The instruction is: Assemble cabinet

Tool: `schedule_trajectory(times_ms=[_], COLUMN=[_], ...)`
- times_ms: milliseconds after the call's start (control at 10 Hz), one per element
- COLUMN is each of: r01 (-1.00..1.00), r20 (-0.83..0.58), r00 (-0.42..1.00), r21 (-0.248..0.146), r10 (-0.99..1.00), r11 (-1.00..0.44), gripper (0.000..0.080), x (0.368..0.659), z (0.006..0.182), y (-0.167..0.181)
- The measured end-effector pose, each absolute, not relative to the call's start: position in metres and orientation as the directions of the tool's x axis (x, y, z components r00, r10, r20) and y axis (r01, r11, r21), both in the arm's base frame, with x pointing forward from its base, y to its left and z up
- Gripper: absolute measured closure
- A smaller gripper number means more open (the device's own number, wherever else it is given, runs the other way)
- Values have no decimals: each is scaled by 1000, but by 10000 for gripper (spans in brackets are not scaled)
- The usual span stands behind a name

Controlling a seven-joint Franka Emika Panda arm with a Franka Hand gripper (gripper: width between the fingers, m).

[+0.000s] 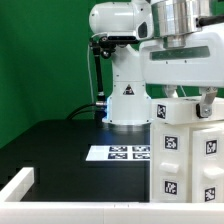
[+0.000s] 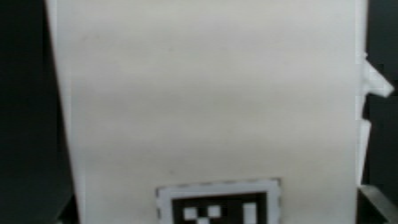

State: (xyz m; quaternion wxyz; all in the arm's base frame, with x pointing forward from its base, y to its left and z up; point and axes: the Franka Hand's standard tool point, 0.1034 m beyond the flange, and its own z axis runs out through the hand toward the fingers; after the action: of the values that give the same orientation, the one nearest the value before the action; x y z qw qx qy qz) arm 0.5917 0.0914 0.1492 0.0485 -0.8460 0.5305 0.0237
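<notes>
1. A Franka arm's gripper (image 1: 187, 97) hangs at the top of the cabinet (image 1: 186, 150). The cabinet is the tall white tagged body standing upright at the near end of the black table (image 1: 60, 140), on the exterior view's right.
2. The claw is spread about two-thirds open, and it most likely has hold of the cabinet. The exterior view shows dark finger parts by the body's top edge. The wrist view is filled by one blank white face with a single tag (image 2: 222, 200) low on it.
3. Tipping looks the main hazard. The body is tall and the arm meets it high up, so a sideways push there would likely rock it over rather than slide it.
4. Slipping comes second. The plastic faces look smooth, and an off-centre or shallow pinch could let the body twist or drop once lifted.
5. The cabinet runs out of the exterior view on the right, so the room left on that side is unknown, and a shove that way is a blind one.
6. The marker board (image 1: 118, 152) lies flat just left of the cabinet, running up to its edge in the exterior view. Dragging the body that way could make it ride up on the board's edge and tilt.
</notes>
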Motion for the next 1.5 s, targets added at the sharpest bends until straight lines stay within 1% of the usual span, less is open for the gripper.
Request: schedule_trajectory(times_ms=[100, 200, 300, 500, 600, 800, 900, 1100, 1200, 1300, 1400, 1500], r01=[-947, -987, -998, -967, -951, -925, -920, -928, -932, -944, -957, -966], r20=[-104, -126, -149, -173, -175, -180, -181, -180, -179, -179, -183, -190], r00=[321, 162, -46, -246, -300, -373, -384, -365, -354, -323, -285, -255], r21=[-47, -34, -24, -22, -16, -11, -10, -12, -10, -5, 0, 2], r10=[-941, -979, -988, -954, -938, -910, -905, -913, -918, -929, -941, -948], r11=[-318, -159, 50, 254, 308, 381, 392, 373, 361, 330, 290, 260], gripper=[251, 251, 251, 251, 251, 251, 251, 251, 175, 157, 157, 157], x=[592, 592, 593, 597, 598, 600, 600, 599, 599, 596, 594, 592], z=[149, 149, 149, 150, 150, 151, 151, 150, 150, 151, 157, 166], y=[90, 89, 89, 91, 92, 93, 93, 93, 95, 98, 100, 101])
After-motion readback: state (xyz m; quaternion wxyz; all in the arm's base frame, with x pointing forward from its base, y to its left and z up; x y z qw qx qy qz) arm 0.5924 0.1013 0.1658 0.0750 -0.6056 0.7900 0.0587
